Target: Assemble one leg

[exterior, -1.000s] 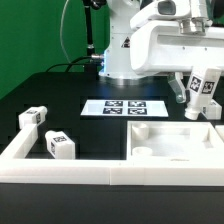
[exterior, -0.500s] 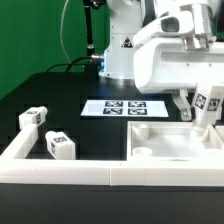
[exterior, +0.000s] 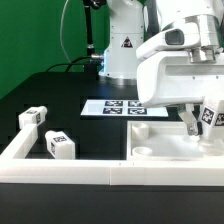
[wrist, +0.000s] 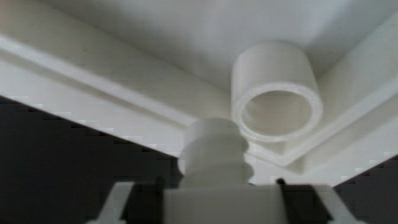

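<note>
My gripper (exterior: pixel 203 128) is shut on a leg (exterior: pixel 212 117), a chunky white block with a black-and-white tag. It holds the leg low over the right end of the large white panel (exterior: pixel 160 146). In the wrist view the leg (wrist: pixel 214 160) sits between the dark fingers (wrist: pixel 135 200), just above the panel's rim and next to a round white socket (wrist: pixel 276 95) in the panel's corner. Two more legs (exterior: pixel 33 117) (exterior: pixel 60 144) lie on the black table at the exterior view's left.
The marker board (exterior: pixel 112 107) lies flat behind the panel. A long white rail (exterior: pixel 70 173) runs along the front and up the left side. The arm's white base (exterior: pixel 120 55) stands at the back.
The gripper has moved down and toward the exterior view's right with the leg, closer to the panel's right corner. The two loose legs have not moved.
</note>
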`<state>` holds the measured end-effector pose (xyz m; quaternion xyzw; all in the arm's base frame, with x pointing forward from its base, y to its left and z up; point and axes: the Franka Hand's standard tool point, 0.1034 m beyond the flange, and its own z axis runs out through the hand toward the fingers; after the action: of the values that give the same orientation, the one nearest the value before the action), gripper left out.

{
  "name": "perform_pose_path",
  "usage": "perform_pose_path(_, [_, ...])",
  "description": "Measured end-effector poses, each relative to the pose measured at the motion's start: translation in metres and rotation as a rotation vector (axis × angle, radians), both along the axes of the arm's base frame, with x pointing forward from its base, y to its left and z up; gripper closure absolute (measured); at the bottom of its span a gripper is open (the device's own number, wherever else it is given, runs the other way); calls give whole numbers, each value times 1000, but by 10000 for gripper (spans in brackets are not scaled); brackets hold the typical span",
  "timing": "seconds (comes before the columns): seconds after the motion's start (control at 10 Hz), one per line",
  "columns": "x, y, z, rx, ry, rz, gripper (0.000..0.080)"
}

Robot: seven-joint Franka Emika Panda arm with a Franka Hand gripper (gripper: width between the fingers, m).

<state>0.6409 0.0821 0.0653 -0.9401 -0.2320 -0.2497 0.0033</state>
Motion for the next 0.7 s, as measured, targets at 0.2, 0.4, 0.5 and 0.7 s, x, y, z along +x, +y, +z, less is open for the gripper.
perform_pose_path(0.2, [-2, 5, -2, 20, 19, -19, 512])
perform_pose_path(0.4, [-6, 12, -3, 24, 20, -9, 512])
perform_pose_path(0.5, [-7, 13, -4, 24, 22, -7, 512])
perform_pose_path(0.7, [-7, 15, -4, 25, 22, -5, 512])
